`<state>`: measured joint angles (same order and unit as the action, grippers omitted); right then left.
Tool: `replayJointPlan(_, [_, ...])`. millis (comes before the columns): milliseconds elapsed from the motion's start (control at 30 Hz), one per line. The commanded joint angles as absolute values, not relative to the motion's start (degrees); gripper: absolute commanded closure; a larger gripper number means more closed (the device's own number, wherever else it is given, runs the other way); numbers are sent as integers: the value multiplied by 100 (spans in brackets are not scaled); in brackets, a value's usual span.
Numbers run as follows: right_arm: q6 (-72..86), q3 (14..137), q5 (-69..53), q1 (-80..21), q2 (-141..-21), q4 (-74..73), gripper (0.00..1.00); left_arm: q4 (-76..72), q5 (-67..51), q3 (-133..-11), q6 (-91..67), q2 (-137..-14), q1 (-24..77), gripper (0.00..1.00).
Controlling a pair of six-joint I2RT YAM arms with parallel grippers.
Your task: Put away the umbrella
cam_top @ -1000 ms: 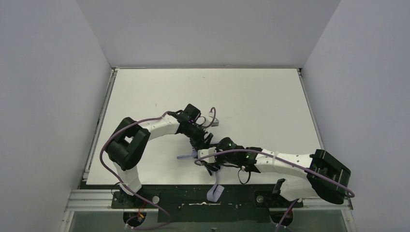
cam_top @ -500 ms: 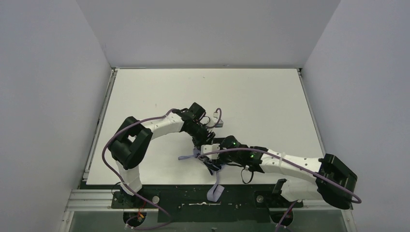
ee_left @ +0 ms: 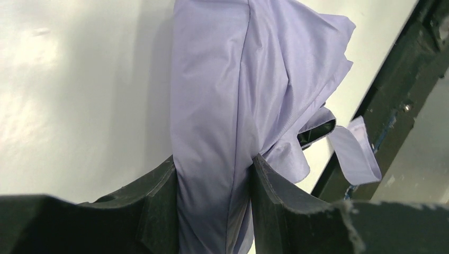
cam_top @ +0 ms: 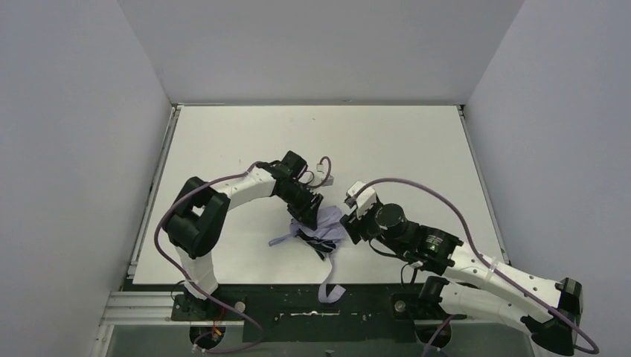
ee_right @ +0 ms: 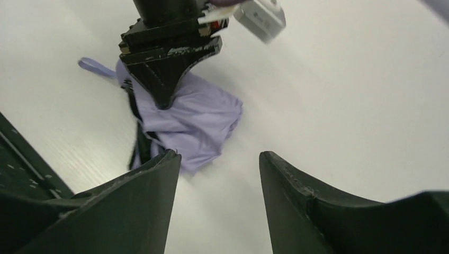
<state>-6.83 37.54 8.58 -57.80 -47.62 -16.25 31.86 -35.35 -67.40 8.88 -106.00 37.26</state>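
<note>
while the left tool (ee_left: 214, 174) is clamped on the lavender fabric of the umbrella (cam_top: 318, 227), the right tool (ee_right: 217, 159) has its fingers apart just beside it, gripping nothing. umbrella lies crumpled on the surface (cam_top: 402, 149) near the middle of the near edge, strap (ee_left: 353, 153) pointing toward that edge.

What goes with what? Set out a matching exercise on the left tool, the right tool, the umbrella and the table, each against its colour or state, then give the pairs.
Column A
1. left tool
2. right tool
3. umbrella
4. table

Column B
a. white and bare where it shows
b. lavender, lying crumpled
c. open, holding nothing
d. closed on lavender fabric

Pairs: 1-d, 2-c, 3-b, 4-a
</note>
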Motion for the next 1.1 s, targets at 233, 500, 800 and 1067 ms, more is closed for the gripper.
replayJointPlan(233, [4775, 3333, 1420, -5801, -5241, -1537, 41, 3264, -1946, -7001, 407, -10482, 2919, 97])
replayJointPlan(500, [5421, 3392, 988, -5845, -6549, -469, 42, 3339, -1795, -7082, 418, -10521, 2900, 97])
replayJointPlan(800, [5496, 3648, 894, -6020, -7882, -138, 54, 3419, -1648, -7167, 435, -10542, 2892, 97])
replayJointPlan(1067, [5183, 3695, 857, -6190, -8090, -599, 67, 3463, -1493, -7220, 421, -10547, 2853, 98])
